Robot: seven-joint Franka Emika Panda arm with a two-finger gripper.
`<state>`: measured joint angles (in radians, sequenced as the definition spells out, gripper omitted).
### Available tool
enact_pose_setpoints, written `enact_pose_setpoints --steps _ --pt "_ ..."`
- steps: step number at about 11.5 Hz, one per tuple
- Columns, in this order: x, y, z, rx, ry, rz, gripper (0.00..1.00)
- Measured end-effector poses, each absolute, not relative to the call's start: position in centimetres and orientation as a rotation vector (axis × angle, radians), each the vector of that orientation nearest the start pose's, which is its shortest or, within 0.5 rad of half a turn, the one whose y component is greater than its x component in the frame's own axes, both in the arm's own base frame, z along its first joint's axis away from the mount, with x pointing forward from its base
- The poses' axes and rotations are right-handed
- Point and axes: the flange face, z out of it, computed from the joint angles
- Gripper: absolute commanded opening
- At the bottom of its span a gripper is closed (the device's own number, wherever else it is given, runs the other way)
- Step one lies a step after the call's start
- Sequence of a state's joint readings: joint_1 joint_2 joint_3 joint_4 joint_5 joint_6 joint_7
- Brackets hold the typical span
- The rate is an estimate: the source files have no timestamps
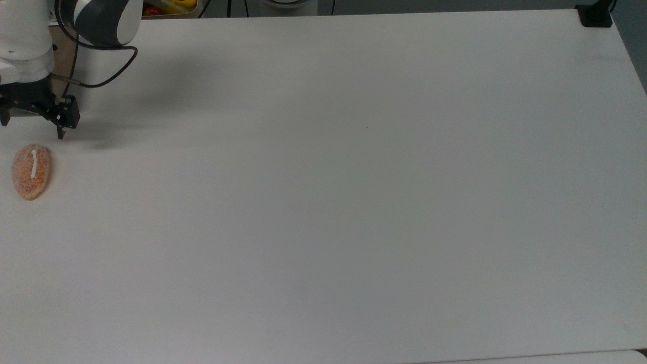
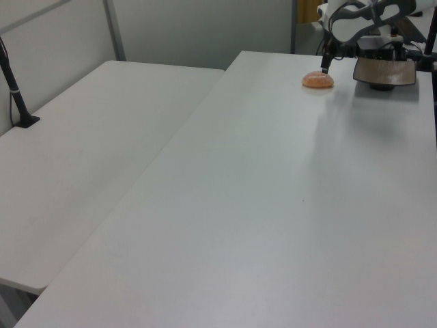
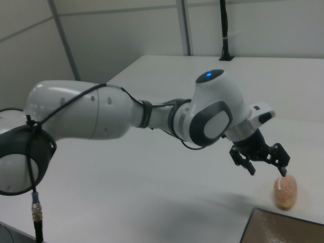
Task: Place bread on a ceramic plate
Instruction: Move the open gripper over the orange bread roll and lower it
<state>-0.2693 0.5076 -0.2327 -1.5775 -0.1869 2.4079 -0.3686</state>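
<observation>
The bread (image 1: 31, 172), an oval orange-brown roll with a white stripe, lies on the white table near the top view's left edge. It also shows as the bread (image 2: 318, 80) and the bread (image 3: 286, 192). My gripper (image 1: 33, 126) hovers just beyond it, open, with nothing between its fingers. In the right view the gripper (image 3: 267, 169) hangs just above and to the left of the roll. The ceramic plate (image 2: 384, 70), brown with a dark rim, stands just right of the roll in the left view. Its corner (image 3: 283, 228) shows at the right view's bottom edge.
The white arm (image 1: 25, 35) and its black cable (image 1: 108, 76) cover the top view's upper left corner. A black clamp (image 1: 595, 15) sits at the table's far right corner. A second white table (image 2: 82, 150) adjoins at the left view's left.
</observation>
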Motion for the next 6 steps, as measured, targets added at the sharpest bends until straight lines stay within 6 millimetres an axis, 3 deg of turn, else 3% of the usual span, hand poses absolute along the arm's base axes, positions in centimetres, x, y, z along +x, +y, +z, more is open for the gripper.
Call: enact_pose_setpoints --steps 6 --pt "65.9 -32.8 33.7 -3.516 -0.164 -0.510 1.00"
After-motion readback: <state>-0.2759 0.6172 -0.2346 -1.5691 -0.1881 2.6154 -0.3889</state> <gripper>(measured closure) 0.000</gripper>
